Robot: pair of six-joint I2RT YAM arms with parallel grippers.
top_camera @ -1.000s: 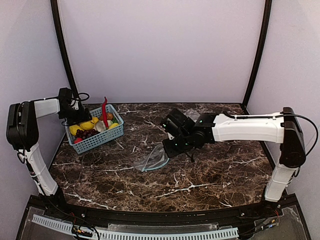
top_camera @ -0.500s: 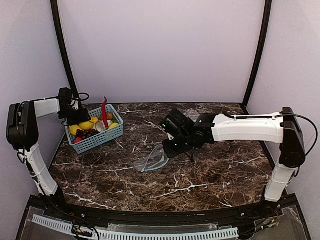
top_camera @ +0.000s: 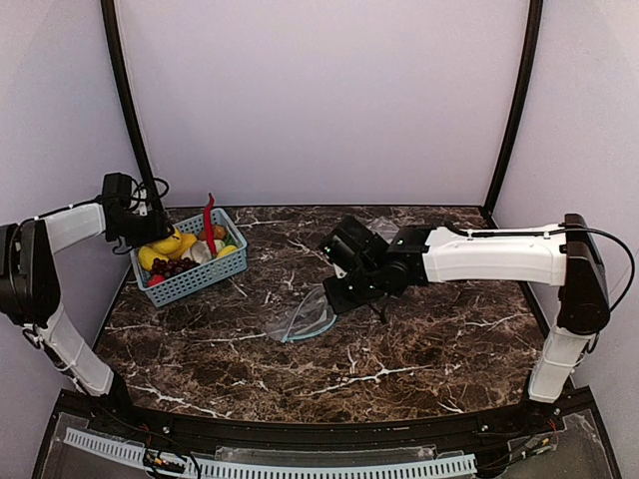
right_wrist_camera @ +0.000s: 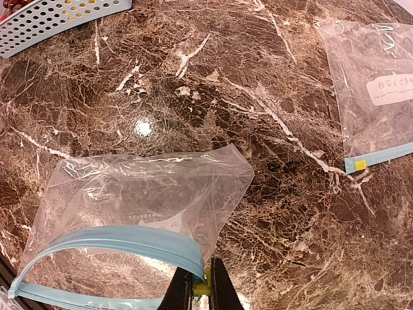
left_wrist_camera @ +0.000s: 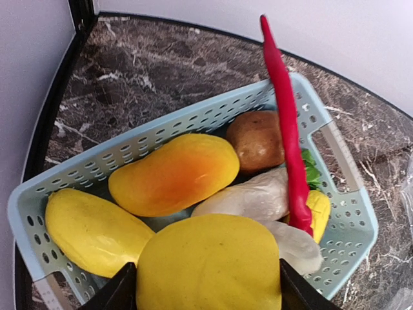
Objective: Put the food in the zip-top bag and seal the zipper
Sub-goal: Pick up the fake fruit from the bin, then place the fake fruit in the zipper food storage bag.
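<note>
Only two dark slivers of the left gripper [left_wrist_camera: 206, 292] show at the bottom edge of its wrist view. They pinch a lemon [left_wrist_camera: 210, 258], cut off below, over the pale blue basket [left_wrist_camera: 193, 115] at the table's [top_camera: 419, 349] far left. The basket holds the second lemon [left_wrist_camera: 97, 232], an orange-yellow fruit [left_wrist_camera: 174, 173], a potato [left_wrist_camera: 257, 139], a pale item hard to identify [left_wrist_camera: 248, 197] and a red chili [left_wrist_camera: 287, 129] standing past the rim. At mid-table the right gripper [right_wrist_camera: 200, 290], barely in frame, pinches the zipper [right_wrist_camera: 129, 236] of the zip-top bag [right_wrist_camera: 148, 187], whose mouth gapes, and a second bag [right_wrist_camera: 381, 77], cut off, lies flat farther back.
</note>
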